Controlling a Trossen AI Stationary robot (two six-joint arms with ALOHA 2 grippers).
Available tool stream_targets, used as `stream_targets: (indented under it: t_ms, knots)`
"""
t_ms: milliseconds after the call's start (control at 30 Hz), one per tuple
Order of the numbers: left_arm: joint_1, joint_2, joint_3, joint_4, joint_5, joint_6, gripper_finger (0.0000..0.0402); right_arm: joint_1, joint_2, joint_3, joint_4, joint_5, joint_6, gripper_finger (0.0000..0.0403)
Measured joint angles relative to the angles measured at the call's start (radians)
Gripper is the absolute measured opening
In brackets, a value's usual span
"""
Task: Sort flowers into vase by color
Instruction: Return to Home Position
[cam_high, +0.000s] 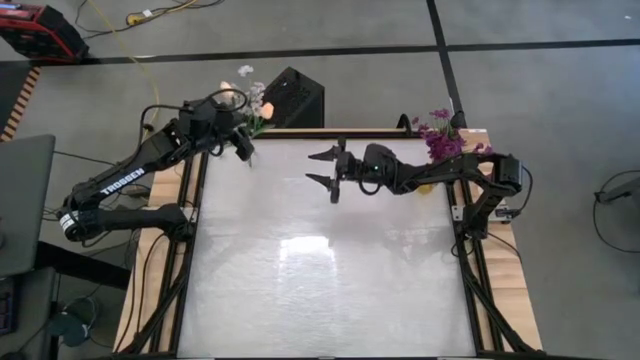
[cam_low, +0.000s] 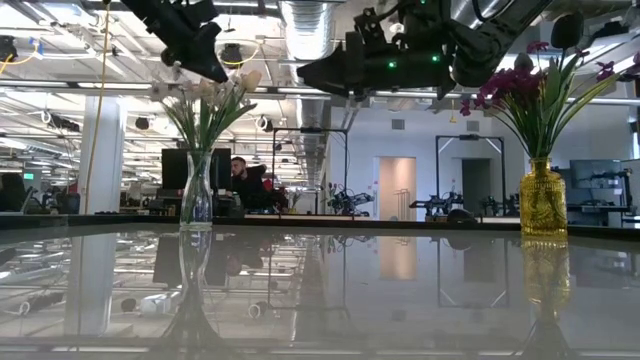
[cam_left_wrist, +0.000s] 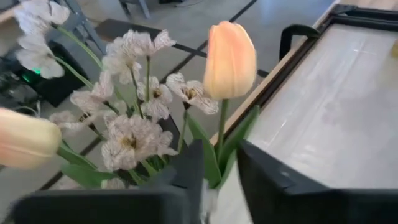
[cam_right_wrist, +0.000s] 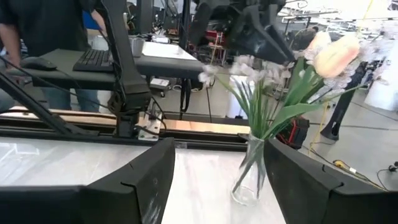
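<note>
A clear glass vase (cam_low: 197, 195) stands at the table's far left corner. It holds white blossom sprays (cam_left_wrist: 134, 140) and peach tulip buds (cam_left_wrist: 230, 59). A yellow vase (cam_low: 543, 200) at the far right holds purple flowers (cam_low: 530, 90). My left gripper (cam_left_wrist: 221, 180) hangs above the clear vase, by the flower heads. Its fingers are a narrow gap apart, on either side of one tulip's stem and leaf (cam_left_wrist: 219, 146). My right gripper (cam_high: 322, 170) is open and empty above the table's far middle, pointing toward the clear vase (cam_right_wrist: 249, 177). My left gripper has its two fingers on either side of the upright tulip's stem and leaf (cam_left_wrist: 214, 162), below the bud. I cannot tell whether they touch it. The tulip stands upright among the other flowers in the clear vase.
The glossy white tabletop (cam_high: 330, 270) lies between the two vases. A black box (cam_high: 292, 95) stands on the floor behind the clear vase. Beyond the table are desks, monitors and a seated person (cam_low: 240, 175).
</note>
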Motion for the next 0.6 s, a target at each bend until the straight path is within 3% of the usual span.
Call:
stream_targets:
  t_ms: [100,167,400,600]
  knots:
    - [0.0,-0.002,0.0,-0.004,0.004,-0.036,0.0029,0.0,0.0,0.0,-0.001,0.0,0.012,0.0272]
    - [0.0,-0.012,0.0,-0.003,0.005,-0.05,0.0009,0.0,0.0,0.0,-0.002,0.0,0.016,0.0272]
    - [0.0,-0.1,0.0,0.045,0.027,-0.04,0.0002,0.0,0.0,0.0,-0.002,0.0,0.022,0.0272]
    - [0.0,-0.235,0.0,0.084,0.213,-0.033,0.0,0.006,-0.022,0.0,-0.036,0.0,0.058,0.0272]
